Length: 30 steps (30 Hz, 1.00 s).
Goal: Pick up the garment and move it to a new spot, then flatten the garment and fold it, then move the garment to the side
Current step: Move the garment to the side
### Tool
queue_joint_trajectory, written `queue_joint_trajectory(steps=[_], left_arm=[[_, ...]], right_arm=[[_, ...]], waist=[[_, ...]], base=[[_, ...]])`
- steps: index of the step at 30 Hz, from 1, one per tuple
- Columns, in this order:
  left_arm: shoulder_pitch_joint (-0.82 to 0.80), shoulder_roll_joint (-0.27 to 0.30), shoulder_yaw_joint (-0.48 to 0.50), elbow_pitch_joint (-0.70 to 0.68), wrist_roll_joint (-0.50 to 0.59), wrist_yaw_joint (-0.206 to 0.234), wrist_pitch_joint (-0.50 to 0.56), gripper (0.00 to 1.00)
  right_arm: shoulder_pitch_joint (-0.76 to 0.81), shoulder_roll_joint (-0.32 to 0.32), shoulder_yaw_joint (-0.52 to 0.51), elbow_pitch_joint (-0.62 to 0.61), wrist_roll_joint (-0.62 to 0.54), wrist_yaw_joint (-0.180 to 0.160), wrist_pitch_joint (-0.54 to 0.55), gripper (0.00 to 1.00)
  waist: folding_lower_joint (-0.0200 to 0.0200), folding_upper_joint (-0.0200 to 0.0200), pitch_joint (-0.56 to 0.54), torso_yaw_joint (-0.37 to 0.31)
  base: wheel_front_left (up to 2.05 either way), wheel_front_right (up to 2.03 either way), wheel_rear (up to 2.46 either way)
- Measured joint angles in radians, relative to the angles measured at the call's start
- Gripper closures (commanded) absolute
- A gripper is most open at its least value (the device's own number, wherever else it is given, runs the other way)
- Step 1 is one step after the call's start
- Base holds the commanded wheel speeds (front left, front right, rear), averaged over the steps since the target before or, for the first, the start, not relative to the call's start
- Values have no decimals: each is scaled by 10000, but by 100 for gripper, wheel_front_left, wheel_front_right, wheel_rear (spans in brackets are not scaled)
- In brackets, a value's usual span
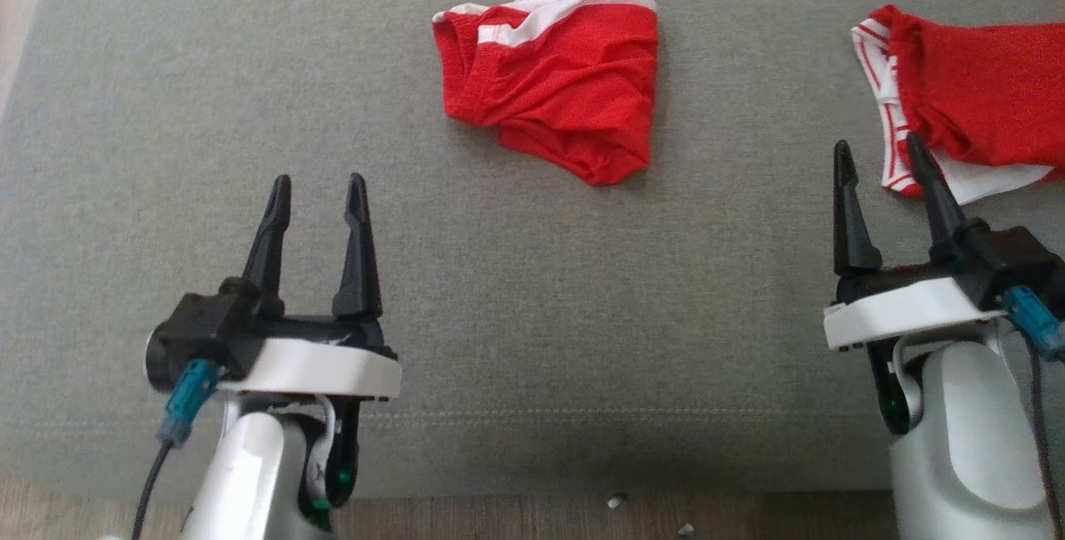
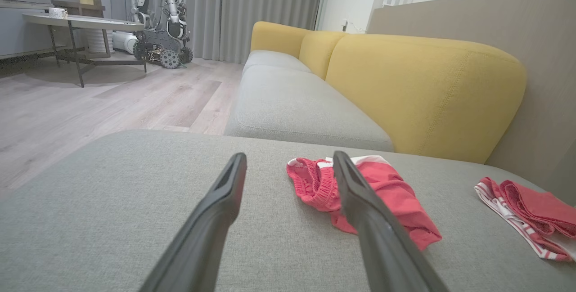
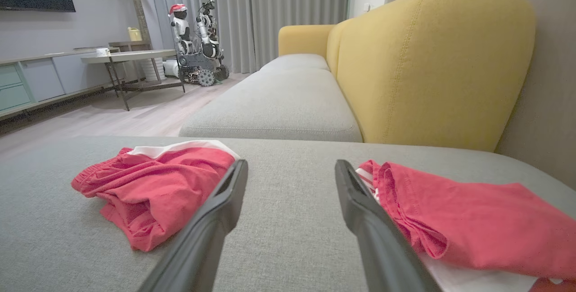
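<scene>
Left gripper (image 1: 319,179) fingers stood wide, empty | right gripper (image 1: 878,141) likewise | red garment (image 1: 553,78) lay crumpled on sofa (image 1: 166,107) | second garment (image 1: 982,91) beside right gripper

We are losing the right-hand red garment (image 1: 982,91) past the head view's right edge, and a finger of the right tool (image 1: 878,143) is covering part of its striped white hem.
</scene>
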Motion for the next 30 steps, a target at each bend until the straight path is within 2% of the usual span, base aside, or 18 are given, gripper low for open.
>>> queue_joint_trajectory(steps=[4,11,18,26,30], left_arm=[[-35,0,-205,-82,-10,0,0,0],[-182,0,-510,-79,-12,0,0,0],[-499,-2,-895,-29,-25,23,0,0],[-555,-2,-1277,98,-282,196,0,0],[-615,-4,-1463,104,-368,272,0,0]], right_arm=[[-61,44,82,63,445,0,397,0],[-1200,86,462,729,3114,0,2059,0],[-2497,90,259,1950,5028,0,3785,0],[-3687,81,-454,3413,5799,0,4801,0],[-4274,67,-627,3912,5892,0,4930,0]], waist=[[0,0,170,190],[0,0,643,681],[0,0,1107,1402],[0,0,1505,2180],[0,0,1698,2451]], base=[[0,0,0],[0,0,0],[0,0,0],[0,0,0],[0,0,0]])
